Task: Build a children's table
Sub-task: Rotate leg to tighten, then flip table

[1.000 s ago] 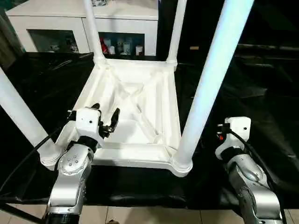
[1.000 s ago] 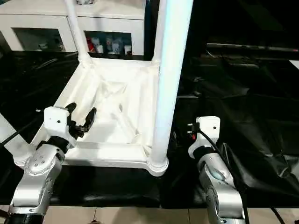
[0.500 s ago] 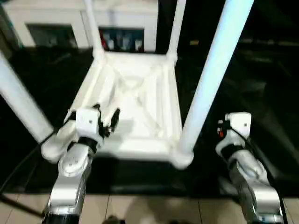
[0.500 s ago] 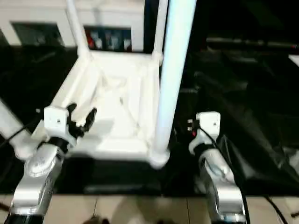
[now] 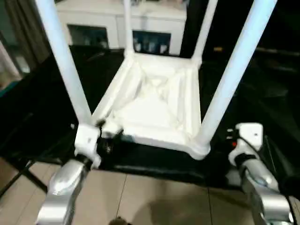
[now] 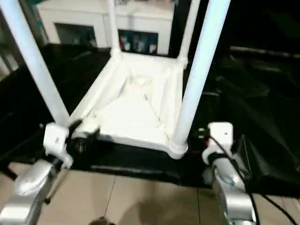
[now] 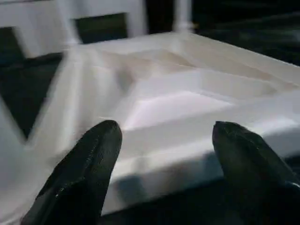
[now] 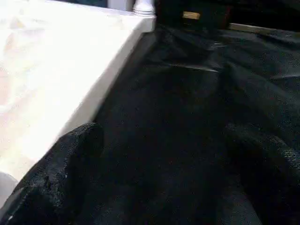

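Observation:
The children's table [image 5: 154,103] lies upside down on the black-covered work table, ribbed underside up. Its four white legs stand in the corner sockets: near left leg [image 5: 65,70], near right leg [image 5: 229,79], two far legs [image 5: 127,28]. My left gripper [image 5: 111,134] is open just off the near left corner, its black fingers [image 7: 89,164] apart and pointing at the table's front rim [image 7: 187,140] with nothing between them. My right wrist [image 5: 248,133] hangs to the right of the near right socket. The right gripper [image 8: 164,154] is open over black cloth beside the table's side rim [image 8: 70,79].
The black work table [image 5: 262,93] spreads wide to the right and behind. Its front edge runs just below the children's table, with tiled floor [image 5: 154,197] beneath. A white glass-door cabinet [image 5: 122,23] stands at the back and a curtain [image 5: 23,33] at the far left.
The camera has pulled back and tilted, so more of the floor now shows. My left gripper has drawn back from over the underside to the near left corner. The right gripper stays open.

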{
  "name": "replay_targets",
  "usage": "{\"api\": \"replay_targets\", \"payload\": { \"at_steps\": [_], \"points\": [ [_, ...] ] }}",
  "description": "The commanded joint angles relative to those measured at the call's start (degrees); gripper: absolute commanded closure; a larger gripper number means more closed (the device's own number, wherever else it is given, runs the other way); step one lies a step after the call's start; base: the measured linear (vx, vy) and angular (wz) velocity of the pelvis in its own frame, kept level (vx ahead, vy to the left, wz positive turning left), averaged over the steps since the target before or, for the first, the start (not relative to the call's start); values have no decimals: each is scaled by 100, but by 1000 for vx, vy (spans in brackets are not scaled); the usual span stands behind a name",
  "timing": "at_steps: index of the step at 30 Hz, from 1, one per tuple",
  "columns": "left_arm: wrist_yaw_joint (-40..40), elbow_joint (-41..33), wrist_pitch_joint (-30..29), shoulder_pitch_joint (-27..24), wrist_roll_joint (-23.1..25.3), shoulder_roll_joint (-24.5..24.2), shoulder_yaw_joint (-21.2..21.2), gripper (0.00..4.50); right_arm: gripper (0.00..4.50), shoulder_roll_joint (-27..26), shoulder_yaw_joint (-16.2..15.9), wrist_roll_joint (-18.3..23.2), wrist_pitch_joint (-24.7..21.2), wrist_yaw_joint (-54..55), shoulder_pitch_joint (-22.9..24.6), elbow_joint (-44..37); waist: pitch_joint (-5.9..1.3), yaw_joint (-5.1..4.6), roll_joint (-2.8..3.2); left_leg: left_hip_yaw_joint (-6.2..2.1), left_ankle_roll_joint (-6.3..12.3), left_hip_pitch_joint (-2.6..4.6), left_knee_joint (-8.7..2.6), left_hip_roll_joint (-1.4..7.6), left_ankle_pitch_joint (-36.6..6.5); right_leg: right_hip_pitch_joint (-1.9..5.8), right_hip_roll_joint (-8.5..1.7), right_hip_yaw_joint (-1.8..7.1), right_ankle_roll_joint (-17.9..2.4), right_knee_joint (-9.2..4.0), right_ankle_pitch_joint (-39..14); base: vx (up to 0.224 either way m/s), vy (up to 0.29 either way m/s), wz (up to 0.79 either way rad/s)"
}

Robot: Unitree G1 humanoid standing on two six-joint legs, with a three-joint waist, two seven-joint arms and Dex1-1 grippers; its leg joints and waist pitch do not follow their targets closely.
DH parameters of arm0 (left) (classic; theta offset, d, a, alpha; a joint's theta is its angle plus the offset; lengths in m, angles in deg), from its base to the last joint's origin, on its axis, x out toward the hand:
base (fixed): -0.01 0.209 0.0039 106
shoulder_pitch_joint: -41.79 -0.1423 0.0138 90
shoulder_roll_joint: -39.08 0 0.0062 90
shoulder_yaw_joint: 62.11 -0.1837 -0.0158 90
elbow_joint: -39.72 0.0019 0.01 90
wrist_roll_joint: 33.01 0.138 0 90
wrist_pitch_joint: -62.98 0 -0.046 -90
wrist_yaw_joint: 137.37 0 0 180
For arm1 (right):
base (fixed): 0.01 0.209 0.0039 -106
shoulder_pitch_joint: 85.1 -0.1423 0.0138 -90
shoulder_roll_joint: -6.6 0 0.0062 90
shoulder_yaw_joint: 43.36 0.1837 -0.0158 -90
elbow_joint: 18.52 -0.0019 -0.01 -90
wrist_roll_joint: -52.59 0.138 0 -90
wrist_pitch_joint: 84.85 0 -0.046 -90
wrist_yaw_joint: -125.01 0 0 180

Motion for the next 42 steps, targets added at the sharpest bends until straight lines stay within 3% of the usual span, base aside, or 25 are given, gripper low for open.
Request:
{"api": "replay_targets", "payload": {
  "at_steps": [1, 2, 3, 4, 5, 7, 9, 10, 12, 13, 16, 17, 18, 20, 21, 26, 27, 30, 34, 36, 38, 42],
  "points": [
    [567, -446, -134, -438, -458, -193, -10, 49, 0, 143, 123, 231, 217, -372, 254, -88, -251, -88, 7, -172, 40, 153, -550, 378, -1046, 89, -492, 250, -752, -485, 1085, 5, 65, -5],
    [758, -643, -271, -686, -652, -286, 38, 34, 0, 210, 130, 488, 287, -747, 376, -153, -239, -153, -14, -154, 78, 170, -564, 376, -1161, 74, -479, 251, -755, -531, 979, 12, 50, -4],
    [758, -643, -271, -686, -652, -286, 38, 34, 0, 210, 130, 488, 287, -747, 376, -153, -244, -164, -17, -142, 122, 168, -550, 361, -1210, 86, -489, 258, -766, -532, 933, 12, 50, -4],
    [855, -780, -413, -893, -819, -389, 134, 15, 0, 352, 123, 849, 238, -1321, 536, -294, -223, -204, -46, -125, 218, 135, -556, 349, -1296, 109, -500, 275, -774, -561, 805, 0, 0, 0],
    [909, -858, -503, -1028, -929, -465, 221, 6, 0, 468, 116, 1130, 188, -1771, 658, -408, -182, -228, -34, -118, 251, 137, -580, 358, -1382, 64, -492, 292, -767, -609, 554, 0, 0, 0],
    [906, -710, -402, -1120, -1005, -576, 581, 6, 0, 861, 60, 1559, 22, -2674, 924, -653, -160, -236, -88, -94, 346, 134, -557, 349, -1531, 83, -506, 320, -753, -674, 163, 0, 0, 0],
    [872, -258, -45, -1072, -975, -678, 986, 6, 0, 1182, 88, 1843, -162, -3279, 1078, -797, -138, -230, -82, -87, 319, 161, -575, 356, -1585, 53, -514, 334, -747, -725, -235, 0, 0, 0],
    [845, 17, 140, -1010, -981, -702, 1171, 6, 0, 1295, 112, 1930, -220, -3470, 1110, -830, -111, -236, -122, -81, 299, 157, -597, 331, -1637, 58, -507, 331, -714, -775, -592, 0, 0, 0],
    [521, 664, 681, -839, -892, -780, 1569, 6, 0, 1502, 142, 2134, -325, -3789, 1138, -872, -89, -224, -129, -74, 196, 212, -640, 331, -1813, 38, -526, 333, -604, -860, -1180, 0, 0, 0],
    [447, 762, 776, -817, -878, -796, 1635, 6, 0, 1536, 143, 2171, -335, -3840, 1142, -873, -125, -211, -123, -82, 117, 241, -646, 351, -1814, 35, -537, 345, -596, -845, -1209, 0, 0, 0],
    [-57, 743, 665, -795, -884, -753, 1925, 6, 0, 1655, 44, 2527, -606, -4144, 1122, -1070, -133, -223, -146, -98, 73, 229, -674, 385, -1826, 28, -528, 335, -692, -801, -894, 0, 0, 0],
    [-76, 611, 544, -771, -971, -711, 1940, 6, 0, 1655, -21, 2647, -732, -4191, 1105, -1168, -145, -208, -162, -99, 68, 265, -675, 413, -1809, -1, -530, 343, -774, -784, -640, 0, 0, 0],
    [-33, 369, 335, -712, -1088, -629, 1888, 6, 0, 1648, -147, 2743, -849, -4252, 1088, -1271, -159, -205, -191, -98, 85, 250, -678, 415, -1683, 20, -530, 336, -833, -760, -383, 0, 0, 0],
    [-33, 228, 149, -630, -1106, -572, 1813, 6, 0, 1618, -275, 2823, -957, -4301, 1058, -1357, -166, -189, -182, -88, 103, 268, -667, 418, -1581, 7, -523, 334, -899, -737, -124, 0, 0, 0],
    [-130, 195, -25, -445, -1015, -502, 1696, 6, 0, 1506, -494, 2780, -1000, -4281, 958, -1399, -169, -162, -193, -74, 109, 272, -657, 410, -1532, -1, -525, 335, -936, -730, 12, 0, 0, 0],
    [-327, 514, 35, -160, -879, -498, 1578, 6, 0, 1222, -675, 2672, -965, -4093, 726, -1248, -191, -125, -223, -73, 17, 265, -650, 395, -1471, 20, -540, 341, -852, -719, 38, 0, 0, 0],
    [-310, 598, -19, -18, -895, -499, 1498, 6, 0, 1112, -771, 2580, -925, -4044, 627, -1127, -206, -111, -271, -68, 45, 263, -641, 384, -1334, 21, -535, 332, -852, -698, 186, 0, 0, 0],
    [-276, 726, -75, 200, -886, -512, 1407, 6, 0, 957, -898, 2422, -846, -3935, 481, -955, -221, -99, -231, -74, -7, 268, -639, 382, -1263, 12, -535, 326, -860, -677, 297, 0, 0, 0],
    [-499, 1029, -260, 502, -621, -538, 1406, 6, 0, 811, -1037, 2209, -699, -3708, 280, -758, -233, -83, -249, -61, -2, 259, -623, 367, -1094, 33, -516, 319, -831, -642, 770, 0, 0, 0],
    [-827, 1449, -331, 824, -414, -564, 1473, 6, 0, 625, -1153, 2070, -592, -3521, 70, -605, -229, -95, -255, -59, -51, 271, -627, 351, -1203, 21, -525, 322, -803, -659, 560, 0, 0, 0],
    [-862, 1708, -248, 1025, -437, -585, 1495, 6, 0, 475, -1229, 2001, -546, -3447, -75, -498, -230, -70, -236, -84, -114, 273, -653, 384, -1297, 33, -554, 323, -795, -665, 341, 0, 0, 0],
    [-738, 1809, -257, 1205, -593, -558, 1416, 6, 0, 264, -1303, 1817, -496, -3239, -289, -200, -252, -67, -228, -76, -136, 266, -641, 374, -1144, 34, -536, 318, -879, -617, 755, 0, 0, 0]
  ]
}}
